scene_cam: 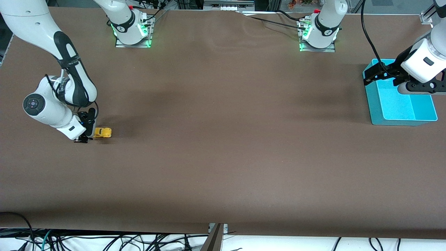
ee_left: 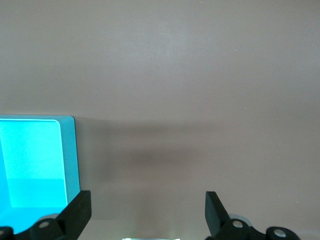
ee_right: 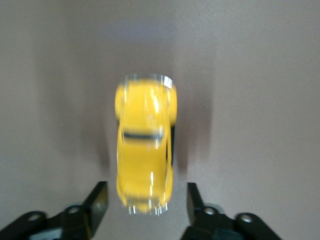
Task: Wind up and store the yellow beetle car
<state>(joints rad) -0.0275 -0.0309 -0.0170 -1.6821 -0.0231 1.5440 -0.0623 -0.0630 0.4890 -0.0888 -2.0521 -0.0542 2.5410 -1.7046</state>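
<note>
The yellow beetle car [scene_cam: 103, 132] stands on the brown table near the right arm's end. In the right wrist view I look down on the car's roof [ee_right: 145, 160]. My right gripper [scene_cam: 90, 134] is low over the table at one end of the car. It is open, with a finger [ee_right: 98, 202] on each side of that end and a gap to the car on both sides. My left gripper [scene_cam: 370, 76] is open and empty, up over the edge of the teal tray [scene_cam: 400, 104], and waits there.
The teal tray stands at the left arm's end of the table; its corner shows in the left wrist view [ee_left: 35, 160]. The two arm bases [scene_cam: 132, 31] stand along the table edge farthest from the front camera. Cables hang below the near edge.
</note>
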